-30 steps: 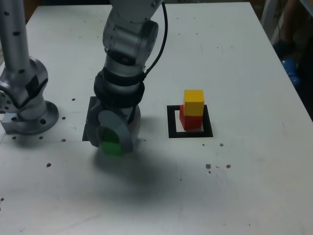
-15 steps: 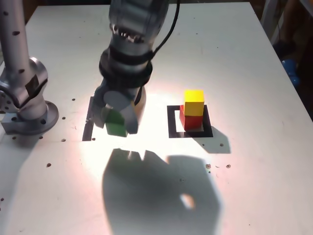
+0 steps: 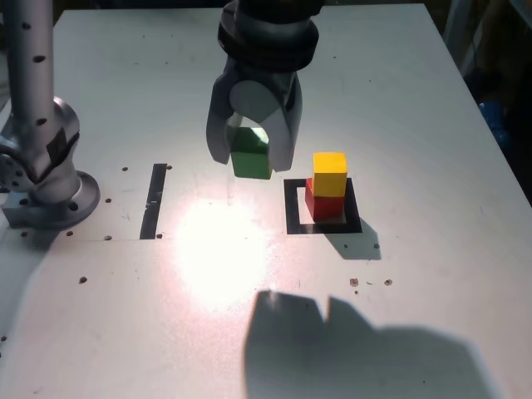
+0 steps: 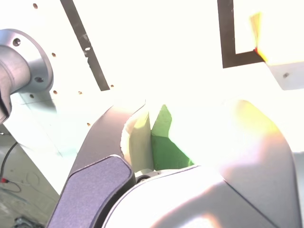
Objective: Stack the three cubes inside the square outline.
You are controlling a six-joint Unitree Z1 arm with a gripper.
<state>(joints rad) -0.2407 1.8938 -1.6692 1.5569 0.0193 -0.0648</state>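
Green solid cube [image 3: 251, 155], clamped in the grey metal gripper [image 3: 252, 148]; yellow-on-red cube stack [image 3: 329, 176] lies toward the exterior view's right.

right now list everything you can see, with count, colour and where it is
green cube: one, green, held between the gripper's fingers, above the table
yellow cube: one, yellow, on top of the red cube
red cube: one, red, inside the square outline, under the yellow cube
square outline: one, black with white centre, around the red cube
tape strip: one, black, straight, on the table toward the exterior view's left
table: one, white, under everything
gripper: one, grey, shut on the green cube
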